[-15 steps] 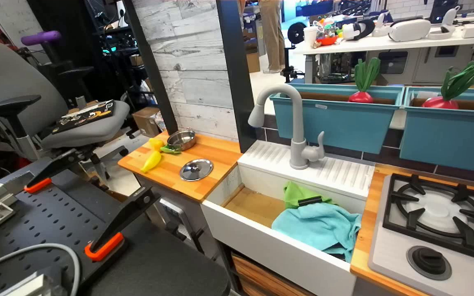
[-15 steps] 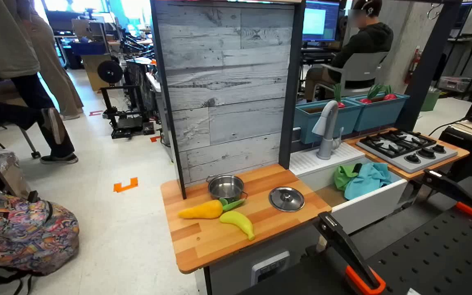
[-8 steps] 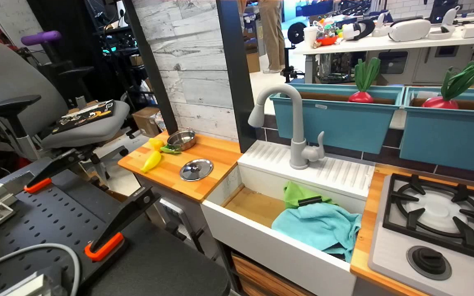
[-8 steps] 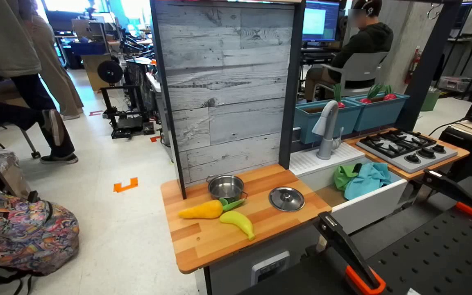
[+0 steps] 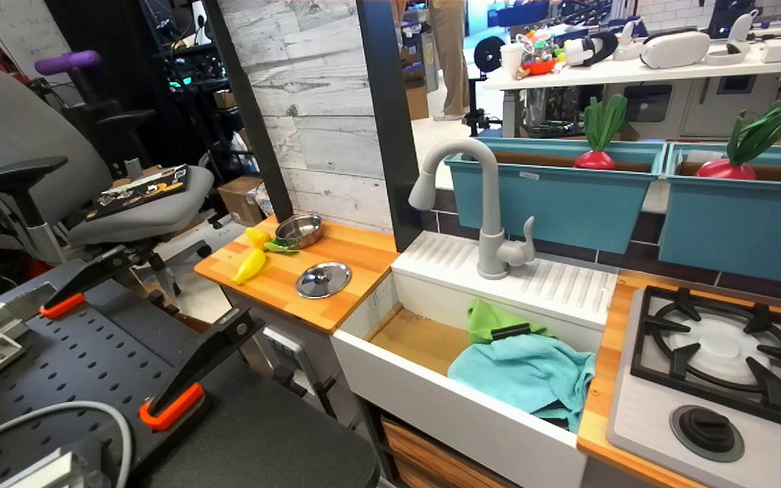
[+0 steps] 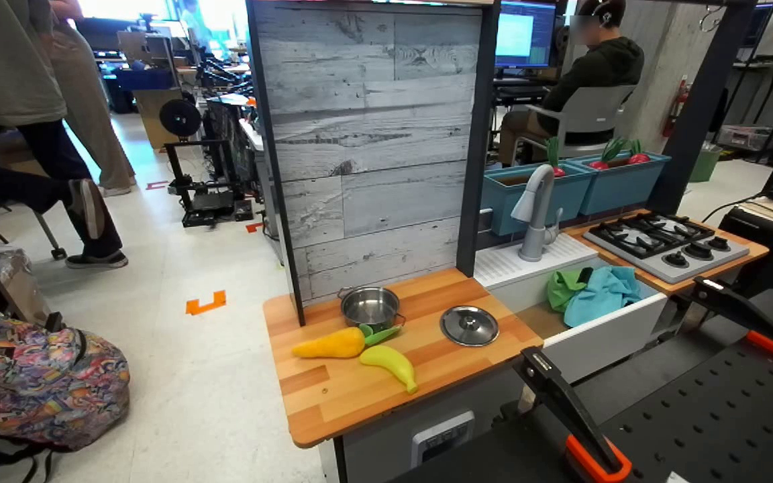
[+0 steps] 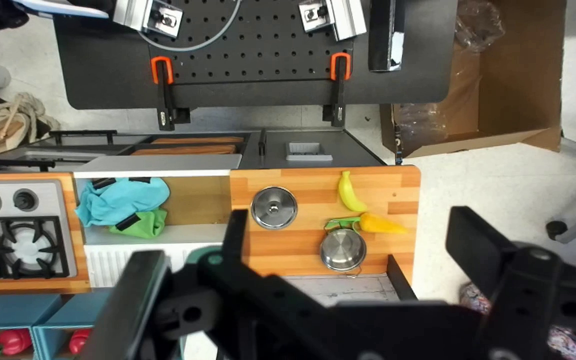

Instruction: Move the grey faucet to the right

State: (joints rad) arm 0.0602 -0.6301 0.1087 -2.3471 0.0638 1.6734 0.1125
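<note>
"Grey faucet [image 5: 491, 203]: posn?"

"Stood upright on the white ribbed ledge [image 5: 567, 283] at back of the sink [image 5: 458, 417], approx. mid-ledge. Spout [image 5: 462, 147] hooked out twd the wooden counter [image 5: 370, 247]; lever [image 5: 519, 248] stuck out at base, on the stove [image 5: 723, 339] side."

"Handling?"

"Judged light & hollow, prob. plastic; stiff, no give. Matte skin, so not v. slippery, I reckoned. Base prob. swivelled, so a sideways push twd the stove seemed likelier to work than a lift. Lever looked the frailest bit; best left alone."

"Where'd you have gripped?"

"Nozzle [image 5: 423, 191], or the spout just above it: farthest fr. stem, best leverage. Risk: planter [image 5: 553, 196] sat close behind; a stray fingertip cd've bumped it."

"& the gripper [image 7: 349, 230]?"

"Wrist view only; absent fr. both exterior views. Fingers [image 7: 478, 250] stood wide apart, nothing held betw. them."

"Did wrist view catch the faucet?"

"Cdn't make it out; gripper prob. blocked its spot. It showed whole in both exterior views. Wrist view did give the row fr. above: stove, sink, counter. In an exterior view three stove knobs [image 6: 698, 250] showed; wrist view had only two."
</note>
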